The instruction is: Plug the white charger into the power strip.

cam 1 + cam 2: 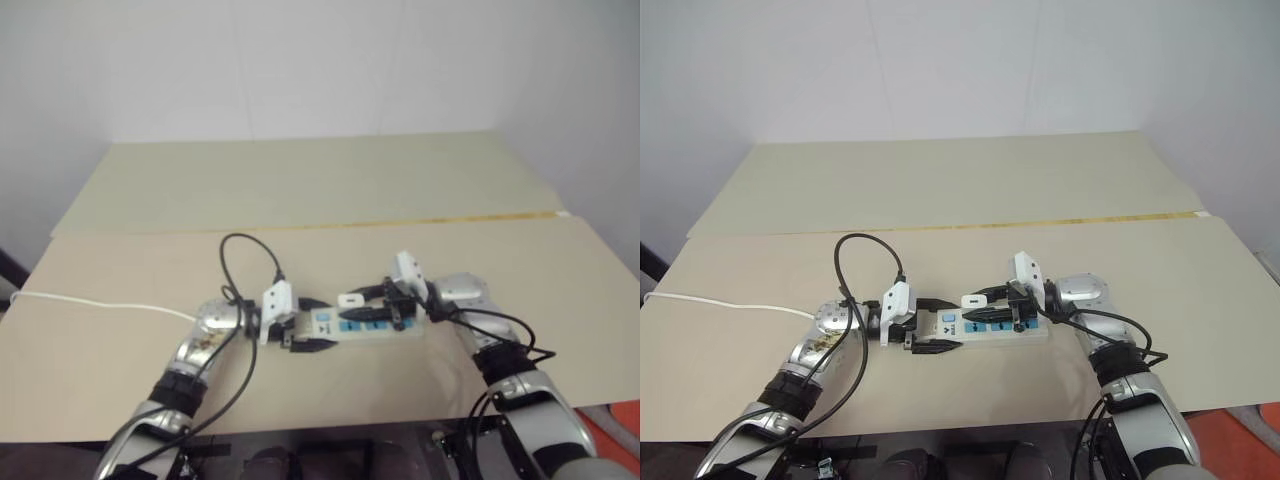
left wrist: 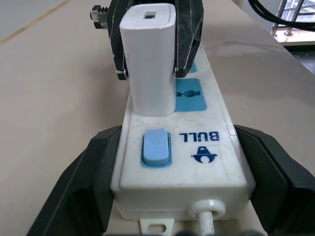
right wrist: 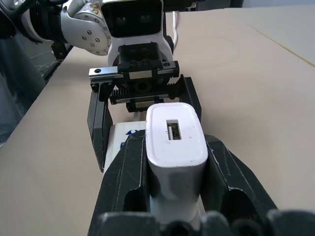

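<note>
White charger (image 2: 149, 64): standing upright at frame centre on the power strip (image 2: 197, 147), clamped by the right tool (image 3: 174, 196) for pressing into the first socket. Left tool (image 2: 182, 196) is straddling the strip's switch end on the table (image 1: 330, 180), steadying it.

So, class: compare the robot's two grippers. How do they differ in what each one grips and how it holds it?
The left gripper straddles the switch end of the power strip, fingers wide on its two long sides. The right gripper is clamped narrow on the white charger. The left grips something lying flat on the table; the right holds the charger upright on the strip. Both have black fingers and face each other.
</note>
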{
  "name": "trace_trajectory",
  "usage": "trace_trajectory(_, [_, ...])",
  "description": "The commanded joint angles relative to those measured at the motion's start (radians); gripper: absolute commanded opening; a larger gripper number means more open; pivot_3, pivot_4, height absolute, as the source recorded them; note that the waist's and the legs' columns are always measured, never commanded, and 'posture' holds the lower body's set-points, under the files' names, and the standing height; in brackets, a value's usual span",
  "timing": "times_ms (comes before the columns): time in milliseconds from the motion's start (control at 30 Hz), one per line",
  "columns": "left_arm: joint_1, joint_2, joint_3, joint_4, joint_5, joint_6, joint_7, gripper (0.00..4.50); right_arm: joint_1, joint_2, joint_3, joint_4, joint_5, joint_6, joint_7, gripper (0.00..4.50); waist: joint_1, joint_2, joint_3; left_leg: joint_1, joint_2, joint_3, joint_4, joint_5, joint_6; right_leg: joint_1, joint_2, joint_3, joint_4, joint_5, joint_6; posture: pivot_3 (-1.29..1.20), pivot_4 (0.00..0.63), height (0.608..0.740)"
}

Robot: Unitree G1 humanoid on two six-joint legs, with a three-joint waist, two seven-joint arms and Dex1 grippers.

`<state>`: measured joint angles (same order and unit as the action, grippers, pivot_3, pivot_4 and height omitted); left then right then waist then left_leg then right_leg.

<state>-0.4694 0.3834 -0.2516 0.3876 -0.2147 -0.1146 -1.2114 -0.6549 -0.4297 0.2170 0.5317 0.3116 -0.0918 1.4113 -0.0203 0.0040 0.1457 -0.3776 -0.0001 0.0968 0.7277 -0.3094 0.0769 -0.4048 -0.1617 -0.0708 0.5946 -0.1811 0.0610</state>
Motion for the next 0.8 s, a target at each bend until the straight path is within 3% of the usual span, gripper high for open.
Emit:
trace_trajectory(33, [-0.014,0.015,0.017,0.09,0.062,-0.016,0.064,3.26,-0.026,-0.005,0.005,0.073,-0.069,-0.017,-0.018,1.14,0.0,0.0,0.0,0.002,0.0,0.0,0.0,-0.001,0.001,0.0,0.0,0.0,0.0,0.001,-0.001,0.0,0.15,0.74])
trace_trajectory(300, [-0.044,-0.002,0.015,0.133,0.053,-0.037,0.068,3.26,-0.075,0.028,-0.004,0.139,-0.08,-0.039,-0.021,1.14,0.002,0.0,0.0,0.005,0.001,0.0,-0.001,-0.002,0.0,0.0,-0.001,0.0,0.001,0.004,-0.003,0.0,0.15,0.74])
trace_trajectory(400, [-0.042,0.003,0.015,0.127,0.048,-0.032,0.053,3.26,-0.071,0.029,-0.009,0.138,-0.082,-0.038,-0.012,1.14,0.002,0.0,0.0,0.005,0.001,0.0,-0.001,-0.002,-0.011,0.0,-0.001,0.0,0.001,0.004,-0.003,0.0,0.15,0.74])
trace_trajectory(800, [-0.028,0.016,0.002,0.083,0.031,0.0,-0.015,3.26,-0.012,-0.004,-0.041,0.098,-0.076,-0.017,0.004,1.14,0.006,0.0,0.0,0.004,0.0,0.001,-0.007,-0.001,-0.01,0.0,-0.001,0.0,-0.001,0.003,-0.004,0.0,0.15,0.74])
